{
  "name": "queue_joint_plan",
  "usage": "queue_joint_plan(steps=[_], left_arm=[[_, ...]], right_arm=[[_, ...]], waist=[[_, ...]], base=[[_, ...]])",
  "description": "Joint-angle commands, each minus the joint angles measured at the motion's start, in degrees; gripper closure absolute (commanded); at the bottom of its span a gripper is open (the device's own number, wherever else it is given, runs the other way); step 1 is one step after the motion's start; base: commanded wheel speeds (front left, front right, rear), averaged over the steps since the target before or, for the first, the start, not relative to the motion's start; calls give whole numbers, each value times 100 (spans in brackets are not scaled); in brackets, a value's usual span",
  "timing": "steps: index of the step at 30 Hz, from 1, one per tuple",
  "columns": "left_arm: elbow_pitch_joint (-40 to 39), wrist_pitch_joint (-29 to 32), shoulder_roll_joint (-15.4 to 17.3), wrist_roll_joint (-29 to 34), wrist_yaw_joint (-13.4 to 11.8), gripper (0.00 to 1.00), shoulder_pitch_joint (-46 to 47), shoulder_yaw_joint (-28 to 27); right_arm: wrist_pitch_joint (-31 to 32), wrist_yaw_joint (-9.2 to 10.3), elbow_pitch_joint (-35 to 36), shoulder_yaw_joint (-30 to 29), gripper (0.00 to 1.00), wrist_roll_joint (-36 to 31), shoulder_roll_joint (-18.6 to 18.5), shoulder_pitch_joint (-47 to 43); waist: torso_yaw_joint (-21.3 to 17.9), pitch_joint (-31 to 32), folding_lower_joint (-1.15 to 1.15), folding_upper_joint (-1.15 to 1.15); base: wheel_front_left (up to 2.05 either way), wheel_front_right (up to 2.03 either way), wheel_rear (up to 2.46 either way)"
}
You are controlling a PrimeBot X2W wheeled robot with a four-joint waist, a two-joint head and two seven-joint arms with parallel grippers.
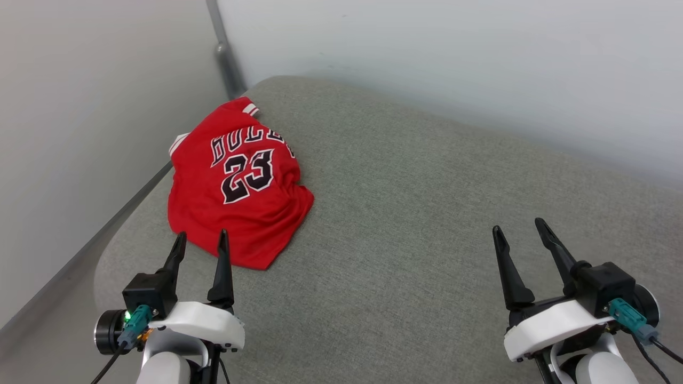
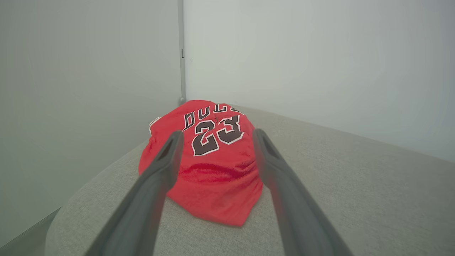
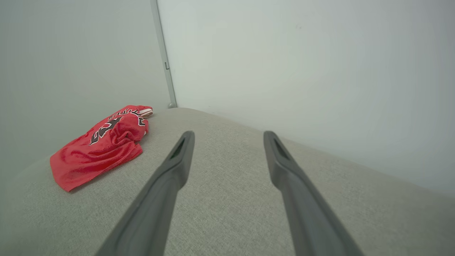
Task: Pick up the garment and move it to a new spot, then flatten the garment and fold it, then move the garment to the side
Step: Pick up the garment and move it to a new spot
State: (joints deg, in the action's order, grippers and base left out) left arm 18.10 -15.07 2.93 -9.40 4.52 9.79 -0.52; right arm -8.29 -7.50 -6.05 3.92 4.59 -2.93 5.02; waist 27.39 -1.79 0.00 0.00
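Garment point(image 1: 240, 186): crumpled on the cushion point(image 1: 427, 213), left corner.
Left end effector point(image 1: 204, 236): spread wide, empty, aimed at its hem for pickup.
Right end effector point(image 1: 518, 224): spread wide, empty, well apart.

even soft light, faint shadows, no glare; wrist views blur near pincer fingers point(image 2: 156, 185).

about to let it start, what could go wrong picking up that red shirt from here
1. The shirt lies bunched near the left edge of the cushion; a nudge from the open left gripper might push it off.
2. Its folds overlap, so a pinch could catch several layers and make flattening harder.
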Motion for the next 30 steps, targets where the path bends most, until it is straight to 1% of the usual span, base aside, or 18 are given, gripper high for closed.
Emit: queue_joint_plan(steps=[1, 6, 11, 15, 18, 22, 25, 27, 30], left_arm=[[-12, -15, -8, 8, 16, 0, -36, -45], [-2, -15, -6, 43, 52, 0, -66, -146], [2, -15, -7, 80, 66, 0, 27, -204], [4, -15, 9, 134, 104, 0, 252, -240], [56, -15, 141, 166, 158, 0, 634, -222], [310, -15, 455, 59, 249, 0, 1413, -162], [776, 31, 799, -39, 287, 0, 2072, 20], [1102, 273, 1057, -234, 291, 0, 2487, 227], [1572, 886, 1549, -810, 289, 0, 3012, 655]], right_arm=[[7, 3, 17, 14, 0, 8, 7, 74], [14, 3, 12, 39, 0, 12, 7, 94], [39, 2, 21, 58, 0, -24, 8, 108], [74, 2, 43, 79, 0, -59, 8, 153], [137, 2, 89, 113, 0, -114, 7, 241], [243, 3, 203, 193, 0, -243, 6, 395], [297, 2, 273, 243, 0, -301, -15, 555], [346, 3, 319, 297, 0, -333, -44, 666], [372, 3, 361, 338, 0, -345, -93, 815]], waist=[[103, -28, 0, 0], [153, -62, 0, 0], [118, -114, 0, 0], [21, -196, 0, 0], [-97, -322, 0, 0], [-360, -650, 0, 0], [-590, -944, 0, 0], [-765, -1178, 0, 0], [-994, -1522, 0, 0]], base=[[0, 0, 0], [0, 0, 0], [0, 0, 0], [0, 0, 0], [0, 0, 0], [0, 0, 0], [0, 0, 0], [0, 0, 0], [0, 0, 0]])
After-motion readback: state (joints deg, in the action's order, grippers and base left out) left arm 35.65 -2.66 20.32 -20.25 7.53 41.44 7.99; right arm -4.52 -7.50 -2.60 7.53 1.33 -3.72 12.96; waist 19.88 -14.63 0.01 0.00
